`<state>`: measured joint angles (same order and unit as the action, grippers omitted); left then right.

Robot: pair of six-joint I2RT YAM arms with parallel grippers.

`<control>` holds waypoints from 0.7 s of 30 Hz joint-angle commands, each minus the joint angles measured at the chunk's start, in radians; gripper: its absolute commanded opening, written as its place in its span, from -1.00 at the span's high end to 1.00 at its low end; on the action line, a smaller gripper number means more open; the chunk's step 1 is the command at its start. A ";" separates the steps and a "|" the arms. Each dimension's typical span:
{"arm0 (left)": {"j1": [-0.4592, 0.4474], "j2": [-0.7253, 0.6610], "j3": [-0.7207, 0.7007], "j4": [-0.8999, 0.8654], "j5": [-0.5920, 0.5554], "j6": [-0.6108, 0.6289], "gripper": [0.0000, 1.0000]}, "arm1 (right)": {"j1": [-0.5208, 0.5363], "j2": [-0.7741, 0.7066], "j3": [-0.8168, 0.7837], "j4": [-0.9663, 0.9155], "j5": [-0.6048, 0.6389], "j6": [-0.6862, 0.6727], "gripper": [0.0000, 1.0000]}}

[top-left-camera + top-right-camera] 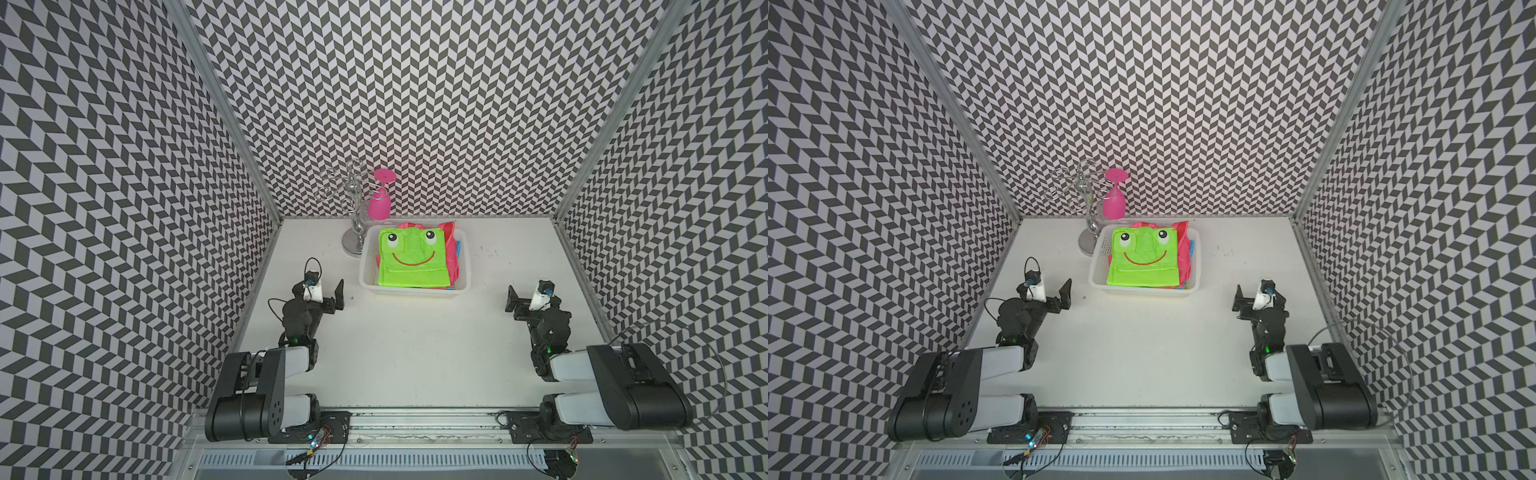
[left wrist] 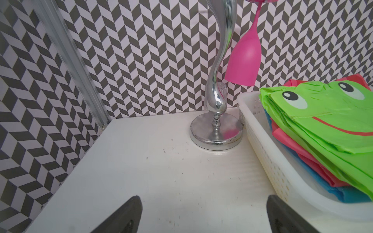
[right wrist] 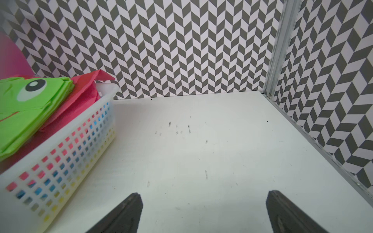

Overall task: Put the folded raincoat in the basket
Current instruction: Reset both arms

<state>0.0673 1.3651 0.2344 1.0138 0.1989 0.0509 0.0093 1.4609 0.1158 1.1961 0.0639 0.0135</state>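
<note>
The folded lime-green frog-face raincoat (image 1: 411,259) lies topmost inside the white lattice plastic basket (image 1: 409,292). Left pincer (image 2: 204,197) and right pincer (image 3: 204,192) hang spread and empty, flanking it. Placement looks complete; next calls only for parking both arms.

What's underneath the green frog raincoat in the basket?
Under the green frog raincoat lies a folded pink raincoat, then a blue layer; a yellow layer shows through the basket lattice. The stack hides the basket floor and anything else beneath.

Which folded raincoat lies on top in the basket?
The green raincoat with the frog face; the pink raincoat and the blue raincoat lie under it.
</note>
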 commanded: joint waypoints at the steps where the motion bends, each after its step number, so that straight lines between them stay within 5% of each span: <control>1: 0.020 0.039 0.033 0.082 0.019 -0.069 -0.99 | -0.022 0.093 0.012 0.306 -0.138 -0.007 -0.99; 5: 0.007 0.200 -0.004 0.307 0.065 -0.042 -0.99 | -0.017 0.077 0.030 0.246 -0.148 -0.021 -0.99; 9: -0.008 0.193 0.016 0.253 0.033 -0.036 -0.99 | 0.004 0.068 0.056 0.180 -0.150 -0.053 -0.99; 12: -0.016 0.193 0.028 0.227 0.020 -0.030 -0.99 | 0.004 0.108 0.092 0.176 -0.011 0.014 -0.99; 21: -0.024 0.186 0.025 0.220 0.005 -0.025 -0.99 | 0.012 0.081 0.136 0.078 -0.030 -0.013 -0.99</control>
<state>0.0498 1.5578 0.2459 1.2045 0.2146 0.0200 0.0162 1.5524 0.2371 1.2701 0.0128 -0.0032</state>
